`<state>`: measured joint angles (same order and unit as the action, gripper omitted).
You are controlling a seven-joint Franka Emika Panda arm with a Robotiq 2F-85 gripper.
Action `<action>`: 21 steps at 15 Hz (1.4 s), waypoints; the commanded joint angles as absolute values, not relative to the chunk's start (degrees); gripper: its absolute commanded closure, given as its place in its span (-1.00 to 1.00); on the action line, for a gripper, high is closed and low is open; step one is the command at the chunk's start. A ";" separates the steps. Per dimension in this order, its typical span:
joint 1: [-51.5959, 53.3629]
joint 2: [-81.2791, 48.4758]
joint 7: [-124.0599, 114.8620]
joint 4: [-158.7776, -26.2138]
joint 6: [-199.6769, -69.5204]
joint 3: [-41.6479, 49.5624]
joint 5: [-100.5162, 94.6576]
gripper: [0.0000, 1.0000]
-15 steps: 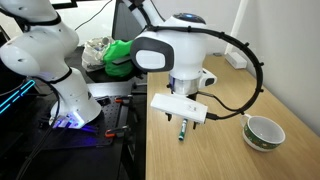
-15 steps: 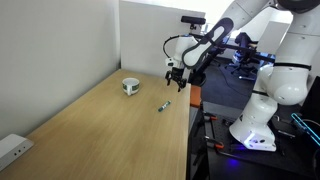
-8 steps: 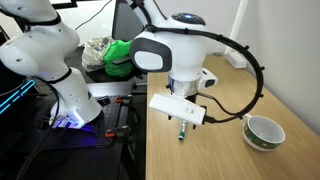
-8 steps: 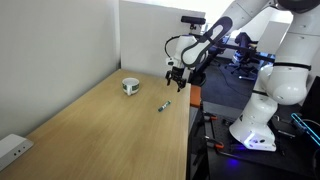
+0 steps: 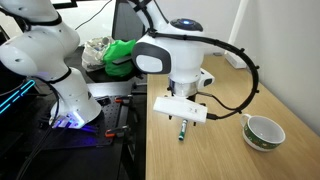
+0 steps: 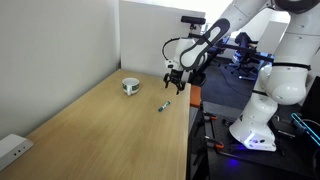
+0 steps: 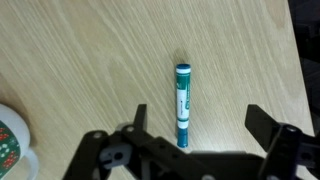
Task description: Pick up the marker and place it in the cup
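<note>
in an exterior view the camera sits close beside the arm [image 5: 175, 55], about level with it, and looks across a corner of the counter [image 5: 215, 155]; the arm fills the middle. in an exterior view the camera stands well back at the far end of the counter [image 6: 100, 130], higher up, and looks along its length toward the arm [image 6: 208, 38]. the wrist view looks straight down at the counter from near, with the end effector [image 7: 197, 117] along the bottom edge. all three share the marker [image 7: 183, 103] and the cup [image 7: 12, 135].
</note>
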<state>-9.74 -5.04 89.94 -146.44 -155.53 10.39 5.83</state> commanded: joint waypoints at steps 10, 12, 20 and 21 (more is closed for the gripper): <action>-13.45 -14.70 98.11 -144.77 -166.21 2.31 6.02 -1.00; -14.67 -16.07 97.87 -144.27 -167.44 0.85 5.92 -1.00; -19.52 -19.29 97.93 -143.08 -168.22 -3.35 5.66 -0.53; -20.02 -19.58 98.00 -143.00 -168.21 -3.73 5.67 -0.53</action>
<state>-17.76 -18.32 96.68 -143.48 -166.11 -1.95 5.41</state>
